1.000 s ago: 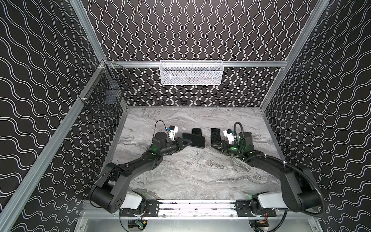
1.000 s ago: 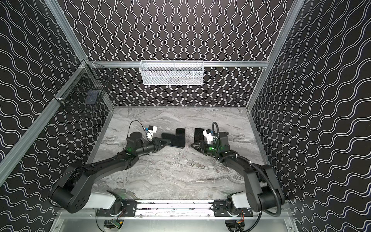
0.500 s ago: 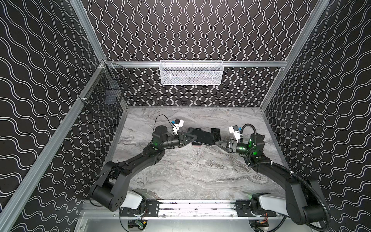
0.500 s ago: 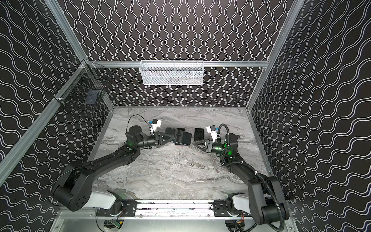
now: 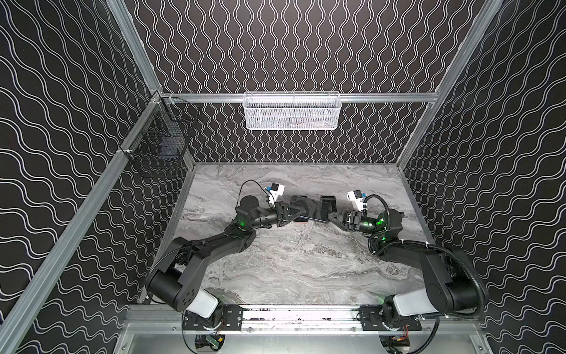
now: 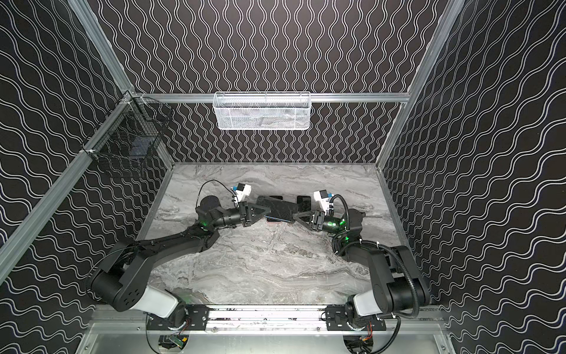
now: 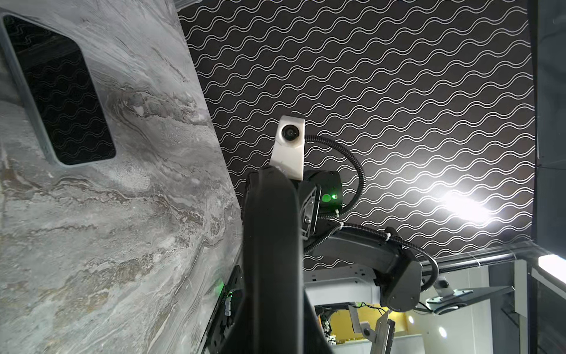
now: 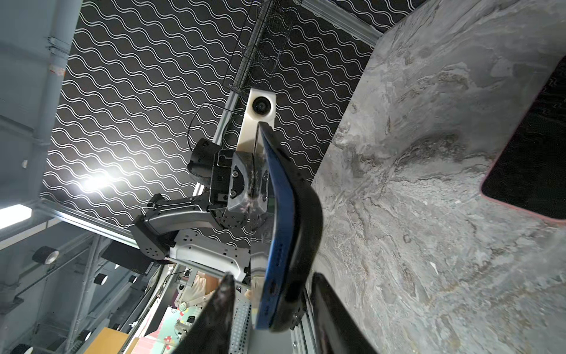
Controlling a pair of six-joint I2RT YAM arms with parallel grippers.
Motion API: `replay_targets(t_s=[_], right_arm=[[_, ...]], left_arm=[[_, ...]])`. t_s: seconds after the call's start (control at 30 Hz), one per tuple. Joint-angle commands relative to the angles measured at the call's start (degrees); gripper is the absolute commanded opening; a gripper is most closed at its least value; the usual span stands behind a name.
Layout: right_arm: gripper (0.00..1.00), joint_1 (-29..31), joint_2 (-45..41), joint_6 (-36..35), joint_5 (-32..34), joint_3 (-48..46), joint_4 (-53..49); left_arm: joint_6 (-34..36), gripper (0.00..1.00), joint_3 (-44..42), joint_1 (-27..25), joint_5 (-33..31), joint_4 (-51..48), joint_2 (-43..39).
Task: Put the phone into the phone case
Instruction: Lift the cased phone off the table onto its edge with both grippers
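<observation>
A blue phone (image 8: pixel 277 220) with a black phone case (image 8: pixel 307 211) on its back hangs above the table at mid-back, seen in both top views (image 5: pixel 314 210) (image 6: pixel 280 209). My left gripper (image 5: pixel 298 212) (image 6: pixel 266 211) is shut on its left end; the left wrist view shows it edge-on as a dark slab (image 7: pixel 271 245). The case bows away from the phone near the free end. My right gripper (image 5: pixel 331 216) (image 6: pixel 296 216) (image 8: pixel 272 277) straddles that free end with its jaws apart. A gap shows between one finger (image 8: pixel 225 294) and the phone's screen side.
A dark phone with a red rim (image 8: pixel 533 147) lies on the marble table (image 5: pixel 291 260) just under the held one. A grey-rimmed phone (image 7: pixel 61 92) (image 5: pixel 328 200) lies to the right of it. A white mesh basket (image 5: pixel 291 110) hangs on the back wall and a black wire basket (image 5: pixel 159 147) on the left wall.
My left gripper has lifted the phone and case and carried them towards the middle. My right gripper left the phones on the table, swung round, and now straddles the held phone's free end.
</observation>
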Motion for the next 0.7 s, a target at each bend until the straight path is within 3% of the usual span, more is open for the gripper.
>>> replay_targets(t_s=[0.0, 0.23, 0.5, 0.6, 0.67], right_arm=[[0.34, 0.37, 1.40, 5.63, 0.59, 0.01, 11.05], [0.18, 0.46, 1.44, 4.02, 1.29, -0.07, 8.89], [0.00, 0.53, -2.70, -5.01, 4.74, 0.13, -5.90], [0.01, 0.49, -6.13, -10.48, 6.87, 0.94, -15.96], [0.16, 0.53, -8.79, -14.85, 8.43, 2.10, -23.65]], left_arm=[[-0.68, 0.00, 0.71, -0.25, -0.75, 4.49, 0.38], [-0.83, 0.00, 0.68, -0.49, -0.79, 5.02, 1.31], [-0.85, 0.00, 1.20, -0.51, -0.53, 5.45, 1.97], [0.16, 0.00, 1.43, -0.47, -0.10, 4.32, 1.71], [1.21, 0.00, 1.39, -0.52, 0.09, 3.23, 1.14]])
